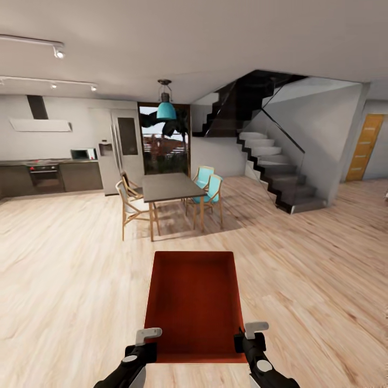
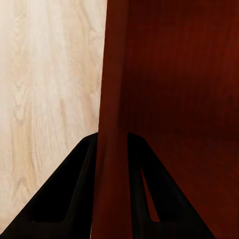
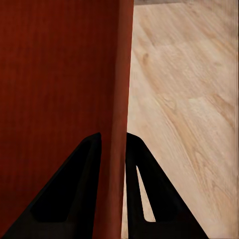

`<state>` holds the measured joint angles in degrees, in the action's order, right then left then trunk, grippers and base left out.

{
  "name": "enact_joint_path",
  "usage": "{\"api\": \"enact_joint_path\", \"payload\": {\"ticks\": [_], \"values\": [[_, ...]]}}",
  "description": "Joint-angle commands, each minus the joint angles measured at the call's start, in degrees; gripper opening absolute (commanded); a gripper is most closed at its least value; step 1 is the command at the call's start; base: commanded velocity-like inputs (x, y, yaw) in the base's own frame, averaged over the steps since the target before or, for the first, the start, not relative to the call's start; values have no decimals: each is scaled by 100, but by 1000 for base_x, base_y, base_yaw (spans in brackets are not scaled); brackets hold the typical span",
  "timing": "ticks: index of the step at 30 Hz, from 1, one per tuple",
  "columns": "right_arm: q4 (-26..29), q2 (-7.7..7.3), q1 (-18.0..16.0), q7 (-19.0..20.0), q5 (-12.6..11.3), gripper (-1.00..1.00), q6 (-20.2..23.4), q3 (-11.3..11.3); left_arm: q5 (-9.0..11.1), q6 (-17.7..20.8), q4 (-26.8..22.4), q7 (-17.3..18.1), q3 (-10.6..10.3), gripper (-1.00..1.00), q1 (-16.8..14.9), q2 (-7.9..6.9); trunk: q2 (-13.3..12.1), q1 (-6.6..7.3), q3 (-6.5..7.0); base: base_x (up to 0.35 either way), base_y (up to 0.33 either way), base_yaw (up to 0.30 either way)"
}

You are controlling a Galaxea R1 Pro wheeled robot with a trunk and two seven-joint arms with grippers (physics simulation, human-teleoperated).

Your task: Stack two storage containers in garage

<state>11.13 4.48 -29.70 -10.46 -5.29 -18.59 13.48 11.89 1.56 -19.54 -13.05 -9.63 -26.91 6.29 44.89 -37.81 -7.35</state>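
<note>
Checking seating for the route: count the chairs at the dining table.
4: two teal chairs right of the dining table, two wooden left; more may be hidden.

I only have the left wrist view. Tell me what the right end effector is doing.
Observer: The right end effector is shut on the bin's right wall, one finger inside and one outside.
Operator: Report what lies ahead of the bin.
Observer: A dining table with chairs stands ahead on the wood floor.
Operator: Give me any exit.
Observer: A wooden door shows far right, past the staircase.
Operator: Confirm the bin is level.
Observer: In the head view both end effectors, left too, hold its near corners at about the same height; it looks level.
</note>
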Motion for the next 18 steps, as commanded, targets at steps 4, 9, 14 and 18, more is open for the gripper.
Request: {"api": "enact_joint_path", "payload": {"ticks": [4, 9, 14, 18], "values": [[7, -9, -10, -272, -51, -100, -361, -118, 59, 20, 2, -93, 84, -100, 1, -40, 7, -4, -9, 318, 0, -288], [9, -9, -10, -272, -51, -100, -364, -118, 57, 20, 2, -93, 84, -100, 1, -40, 7, -4, -9, 318, 0, -288], [5, -9, -10, -272, -51, -100, -364, -118, 58, 24, 9, -93, 84, -100, 1, -40, 7, -4, -9, 318, 0, -288], [8, -9, -10, -272, -51, -100, -364, -118, 58, 28, 11, -93, 84, -100, 0, -40, 7, -4, -9, 319, 0, -288]]}}
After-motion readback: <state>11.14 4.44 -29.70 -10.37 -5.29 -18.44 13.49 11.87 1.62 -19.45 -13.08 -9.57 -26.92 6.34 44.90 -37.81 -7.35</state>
